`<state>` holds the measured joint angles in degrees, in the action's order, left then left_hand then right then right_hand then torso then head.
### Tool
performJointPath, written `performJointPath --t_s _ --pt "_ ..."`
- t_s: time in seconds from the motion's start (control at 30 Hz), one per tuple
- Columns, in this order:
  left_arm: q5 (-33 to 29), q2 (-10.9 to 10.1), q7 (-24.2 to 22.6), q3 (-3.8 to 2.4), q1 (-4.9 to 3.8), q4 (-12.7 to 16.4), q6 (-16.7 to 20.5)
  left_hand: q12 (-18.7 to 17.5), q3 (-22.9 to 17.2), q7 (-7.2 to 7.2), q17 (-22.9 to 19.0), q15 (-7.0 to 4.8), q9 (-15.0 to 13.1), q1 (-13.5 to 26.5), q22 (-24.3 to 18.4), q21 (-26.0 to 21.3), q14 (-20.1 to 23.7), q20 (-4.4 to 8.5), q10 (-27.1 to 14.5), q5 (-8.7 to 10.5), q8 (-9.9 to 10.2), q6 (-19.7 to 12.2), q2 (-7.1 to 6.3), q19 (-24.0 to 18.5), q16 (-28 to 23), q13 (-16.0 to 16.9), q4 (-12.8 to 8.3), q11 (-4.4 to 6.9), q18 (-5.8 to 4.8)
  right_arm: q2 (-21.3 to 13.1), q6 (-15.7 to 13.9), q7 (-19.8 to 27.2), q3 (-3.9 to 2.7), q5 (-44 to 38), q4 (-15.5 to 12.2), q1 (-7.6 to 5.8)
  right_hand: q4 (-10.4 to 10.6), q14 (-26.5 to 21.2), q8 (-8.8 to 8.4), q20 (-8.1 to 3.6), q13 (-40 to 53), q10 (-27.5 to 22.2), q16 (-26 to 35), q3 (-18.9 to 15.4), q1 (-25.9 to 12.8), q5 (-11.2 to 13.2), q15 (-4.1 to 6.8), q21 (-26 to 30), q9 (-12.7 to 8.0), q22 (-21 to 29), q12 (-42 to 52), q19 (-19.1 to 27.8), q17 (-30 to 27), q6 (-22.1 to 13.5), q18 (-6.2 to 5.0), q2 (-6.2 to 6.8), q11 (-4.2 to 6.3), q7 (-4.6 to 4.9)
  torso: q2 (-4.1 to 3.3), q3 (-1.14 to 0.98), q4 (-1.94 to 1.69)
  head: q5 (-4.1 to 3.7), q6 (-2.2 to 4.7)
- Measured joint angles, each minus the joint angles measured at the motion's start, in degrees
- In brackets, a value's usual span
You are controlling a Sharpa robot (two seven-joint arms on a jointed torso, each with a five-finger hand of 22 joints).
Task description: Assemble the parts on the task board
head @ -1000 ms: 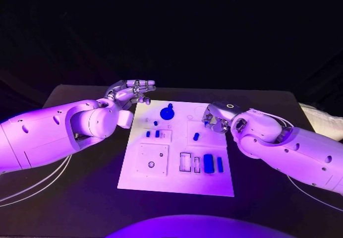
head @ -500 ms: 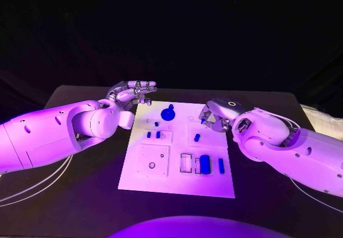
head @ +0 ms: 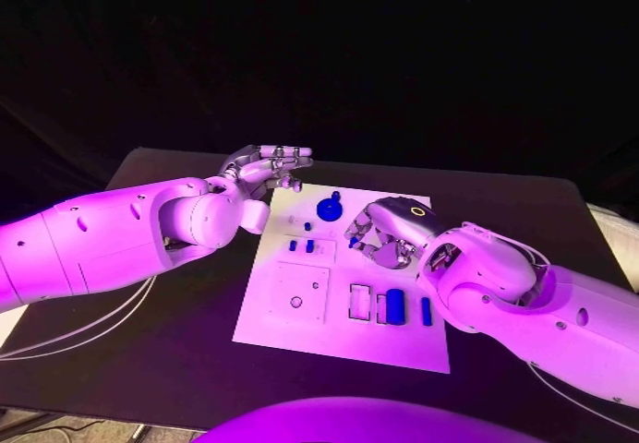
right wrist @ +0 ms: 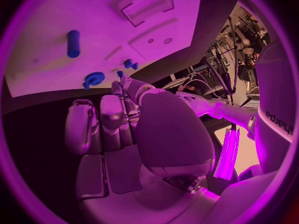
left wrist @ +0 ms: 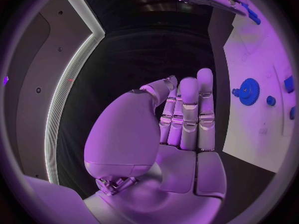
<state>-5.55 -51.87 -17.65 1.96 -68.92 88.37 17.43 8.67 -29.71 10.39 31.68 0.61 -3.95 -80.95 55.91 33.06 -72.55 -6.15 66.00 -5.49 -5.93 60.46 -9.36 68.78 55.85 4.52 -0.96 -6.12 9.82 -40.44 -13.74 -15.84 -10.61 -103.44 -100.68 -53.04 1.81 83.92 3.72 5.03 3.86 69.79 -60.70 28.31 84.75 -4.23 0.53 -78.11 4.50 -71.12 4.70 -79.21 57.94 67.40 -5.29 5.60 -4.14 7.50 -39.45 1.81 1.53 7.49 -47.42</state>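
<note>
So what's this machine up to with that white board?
A two-armed robot is working over a white board with small blue parts on it. Its right hand hangs low over the middle of the board, holding a small blue part. Its left hand hovers at the board's far left corner, holding nothing. A blue gear sits near the far edge, a blue bar nearer the robot.

Black table [head: 174,305], dark backdrop, purple light
</note>
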Motion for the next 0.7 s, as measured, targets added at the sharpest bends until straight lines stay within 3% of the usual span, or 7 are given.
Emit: performJointPath --t_s 0.27,0.7 --pt "0.0 0.17 -0.04 0.0 0.0 0.41 -0.01 0.0 0.0 0.0 0.0 0.02 0.0 0.0 0.0 0.0 -0.02 0.0 0.0 0.0 0.0 0.0 0.0 0.0 0.0 0.0 0.0 0.0 0.0 3.92 -0.64 1.49 0.3 1.05 1.86 2.72 -0.48 0.0 -0.01 0.0 -0.03 0.0 -0.23 0.48 -0.24 -0.32 0.0 0.0 0.04 -0.09 -0.23 0.0 0.17 0.0 0.0 0.24 0.0 0.0 0.0 0.08 -0.03 1.75 -0.62" --pt "0.0 0.61 -0.05 0.01 0.0 0.68 -0.04 0.0 0.0 0.0 0.01 0.23 0.0 0.0 0.01 0.0 0.14 0.0 0.0 0.0 0.0 0.0 0.0 0.0 0.0 -0.01 0.0 0.0 0.0 7.09 -0.8 3.39 1.09 1.91 5.5 4.64 -0.71 0.0 -0.11 0.0 -0.04 0.0 -0.22 0.72 -0.56 -0.65 0.0 -0.23 0.01 -0.08 -0.45 0.0 0.3 -0.02 0.01 0.07 0.0 0.0 -0.05 0.05 -0.04 2.89 -1.65"
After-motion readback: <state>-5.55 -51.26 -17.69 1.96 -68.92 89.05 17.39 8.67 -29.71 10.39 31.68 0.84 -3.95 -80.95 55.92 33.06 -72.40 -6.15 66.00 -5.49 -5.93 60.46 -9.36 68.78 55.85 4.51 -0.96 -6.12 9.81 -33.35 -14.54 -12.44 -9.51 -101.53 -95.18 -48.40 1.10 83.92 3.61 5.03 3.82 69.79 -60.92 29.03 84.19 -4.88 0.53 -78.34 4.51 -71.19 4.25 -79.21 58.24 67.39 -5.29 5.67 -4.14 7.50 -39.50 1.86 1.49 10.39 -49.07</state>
